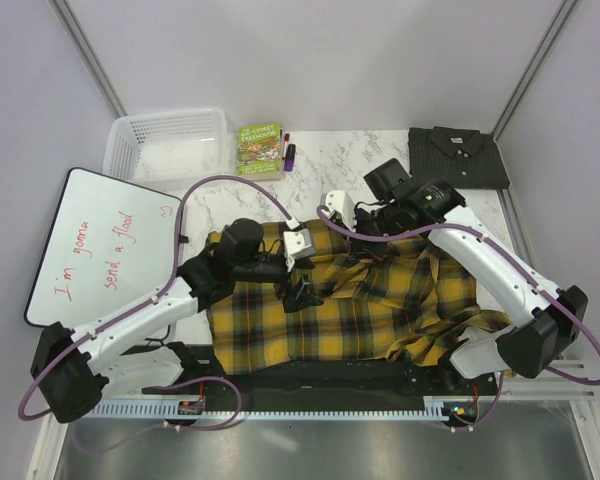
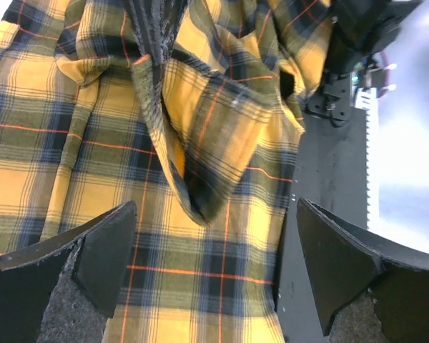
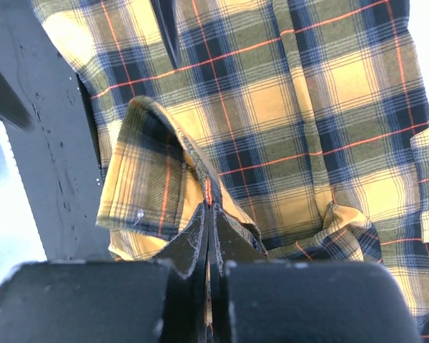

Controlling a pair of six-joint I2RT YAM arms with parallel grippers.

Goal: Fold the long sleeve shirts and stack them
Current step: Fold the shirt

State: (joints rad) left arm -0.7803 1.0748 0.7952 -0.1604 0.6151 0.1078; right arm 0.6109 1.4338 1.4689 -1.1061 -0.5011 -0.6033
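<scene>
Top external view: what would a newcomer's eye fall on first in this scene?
The yellow-and-black plaid shirt lies rumpled across the middle of the table, under both arms. The right end effector is shut on a fold of it, while the left end effector hangs open above the cloth. A dark grey shirt sits folded at the far right corner.

The plaid shirt (image 1: 350,310) is soft matt woven cloth, the basket (image 1: 115,150) white plastic lattice, the tabletop (image 1: 340,165) smooth and marbled.
</scene>
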